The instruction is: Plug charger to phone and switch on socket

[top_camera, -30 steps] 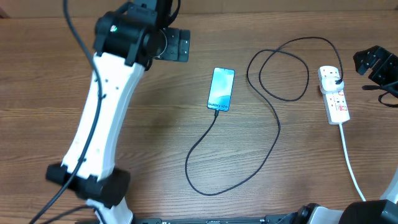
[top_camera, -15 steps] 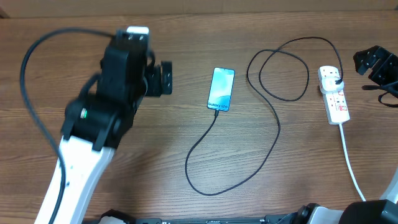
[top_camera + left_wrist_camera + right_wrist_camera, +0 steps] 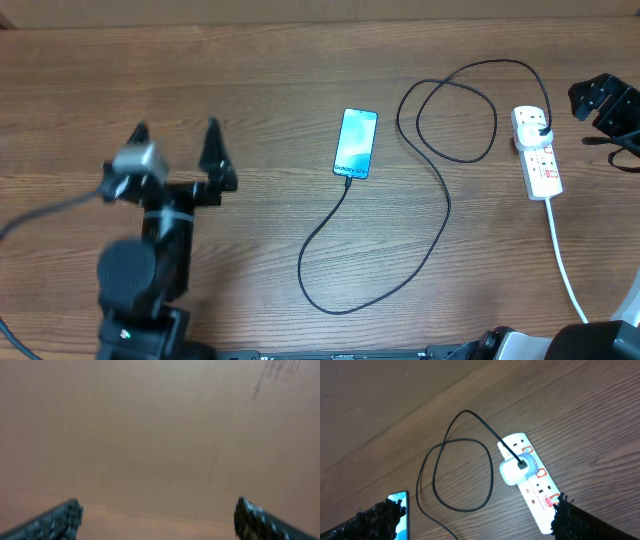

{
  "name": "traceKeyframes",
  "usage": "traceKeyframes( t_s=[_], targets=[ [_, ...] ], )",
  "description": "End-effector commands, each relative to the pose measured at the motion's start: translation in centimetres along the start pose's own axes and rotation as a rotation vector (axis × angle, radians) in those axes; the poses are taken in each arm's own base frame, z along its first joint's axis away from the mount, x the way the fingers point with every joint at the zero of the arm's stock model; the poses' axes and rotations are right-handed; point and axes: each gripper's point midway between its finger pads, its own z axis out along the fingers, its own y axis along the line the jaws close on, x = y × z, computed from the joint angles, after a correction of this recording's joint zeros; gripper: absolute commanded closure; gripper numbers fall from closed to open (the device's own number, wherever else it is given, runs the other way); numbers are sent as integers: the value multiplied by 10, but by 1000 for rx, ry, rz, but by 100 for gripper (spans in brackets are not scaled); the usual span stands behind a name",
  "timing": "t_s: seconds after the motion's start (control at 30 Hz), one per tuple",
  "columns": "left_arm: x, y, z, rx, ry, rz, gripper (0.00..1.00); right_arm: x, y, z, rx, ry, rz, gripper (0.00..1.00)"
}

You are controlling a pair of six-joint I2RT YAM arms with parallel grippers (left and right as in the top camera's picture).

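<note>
Writing: the phone (image 3: 356,142) lies face up mid-counter, its cyan screen carrying one small line that appears to read "Galaxy S24". The white power strip (image 3: 538,152) bears red switch marks whose print is too small to read. The black charger cable (image 3: 447,205) runs from a white adapter (image 3: 511,471) seated in the strip, loops once, and meets the phone's near short edge. The left gripper (image 3: 175,148) has its jaws spread wide over bare counter (image 3: 160,435), well left of the phone. The right gripper (image 3: 475,512) also has its jaws spread wide and holds nothing, near the strip and well right of the phone.
</note>
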Motion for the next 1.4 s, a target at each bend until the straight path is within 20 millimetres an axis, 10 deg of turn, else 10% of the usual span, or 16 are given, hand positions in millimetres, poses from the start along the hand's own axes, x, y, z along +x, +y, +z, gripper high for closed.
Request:
traceKeyframes(
  t_s=[0.0, 0.6, 1.37],
  targets=[
    [19, 18, -20, 5, -80, 13, 1, -7, 1, -4, 4, -21, -9, 0],
    [35, 66, -72, -92, -253, -20, 0, -7, 1, -4, 4, -21, -9, 0],
    [143, 111, -75, -223, 39, -35, 0, -7, 1, -4, 4, -21, -9, 0]
  ],
)
